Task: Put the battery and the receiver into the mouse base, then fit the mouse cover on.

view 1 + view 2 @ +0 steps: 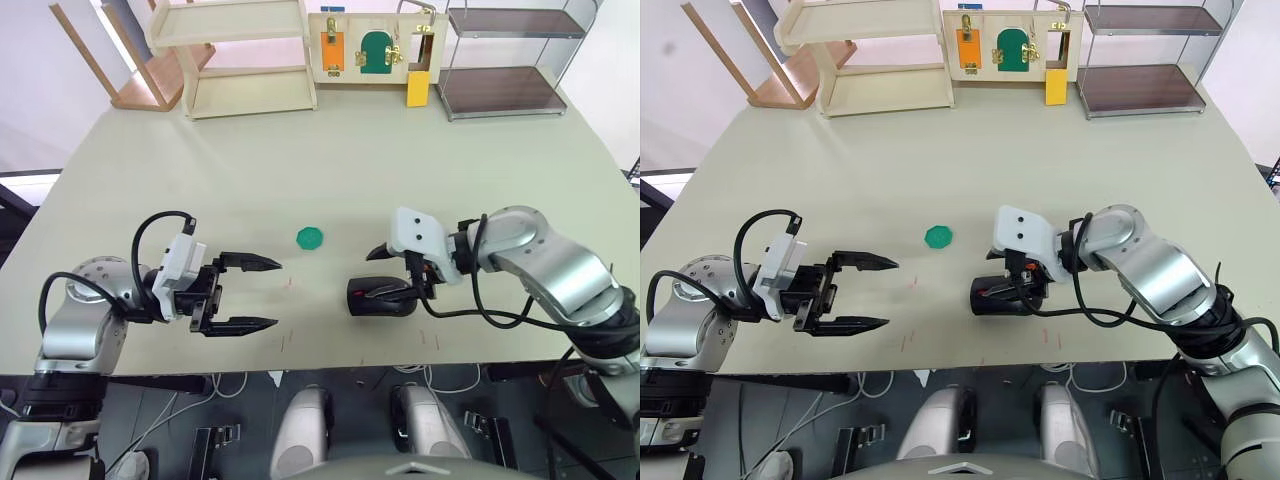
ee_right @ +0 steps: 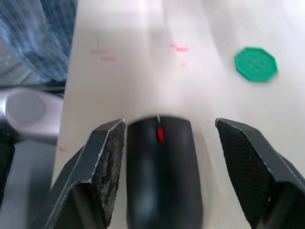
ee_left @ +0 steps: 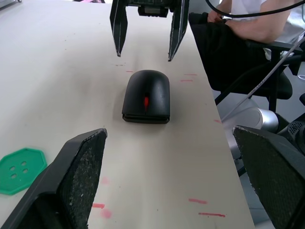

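black mouse cover (image 3: 146,95) is sitting on the mouse near the table's (image 1: 330,180) front edge, red wheel showing. right gripper (image 2: 164,162) has its fingers up in the air above the mouse, not squeezing it. left gripper (image 1: 250,293) hangs wide open with nothing in it, further left along that front edge, green disc (image 1: 310,237) a bit behind between them.
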